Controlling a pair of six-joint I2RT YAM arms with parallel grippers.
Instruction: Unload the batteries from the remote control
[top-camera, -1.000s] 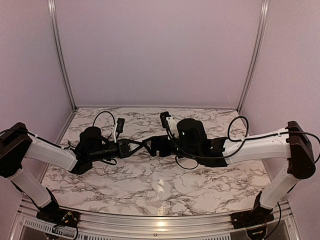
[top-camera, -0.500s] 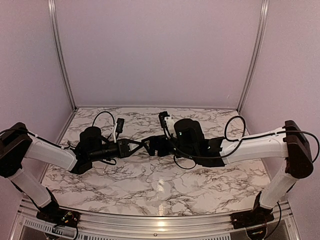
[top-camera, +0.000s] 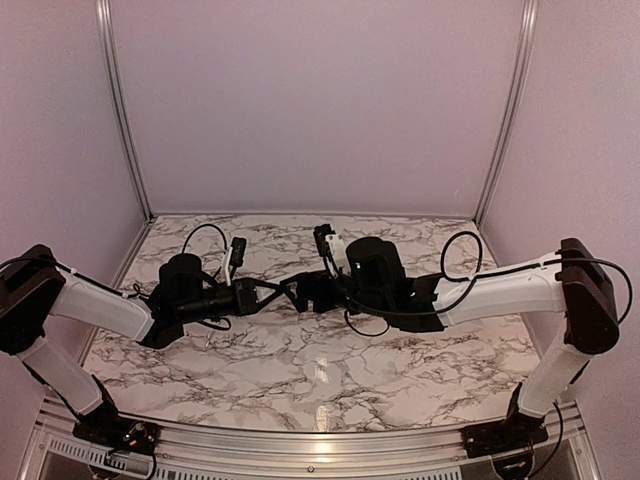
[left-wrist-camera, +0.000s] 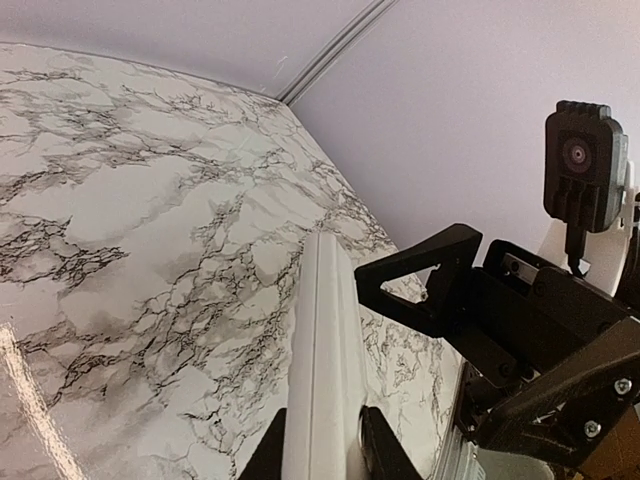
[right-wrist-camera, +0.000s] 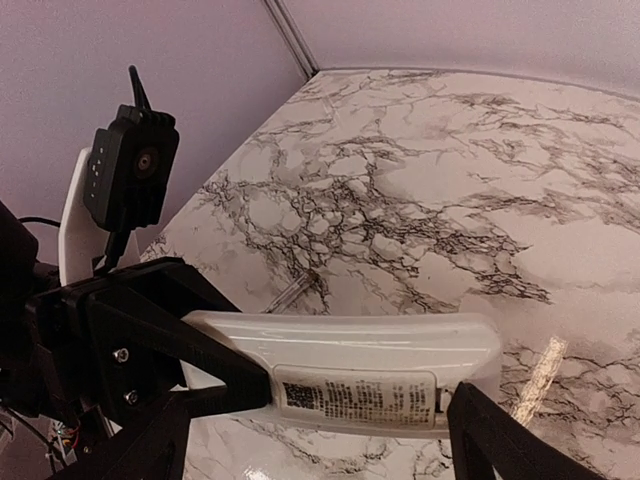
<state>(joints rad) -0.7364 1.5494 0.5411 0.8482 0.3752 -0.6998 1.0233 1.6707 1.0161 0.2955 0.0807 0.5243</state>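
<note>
We see the left gripper (top-camera: 282, 291) clamped on one end of the slim white plastic remote control (left-wrist-camera: 325, 340), holding it clear of the white, grey-veined marble table (top-camera: 330, 385). Its free end reaches rightward to the right gripper (right-wrist-camera: 320, 445) — jaws wide apart, close before the labelled face. Bare marble spreads around them to the lilac walls (top-camera: 320, 110).

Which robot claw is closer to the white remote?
Left. The left gripper is clamped shut on one end of the remote, so it is touching it. The right gripper is open at the other end, with its fingers spread and not gripping.
</note>
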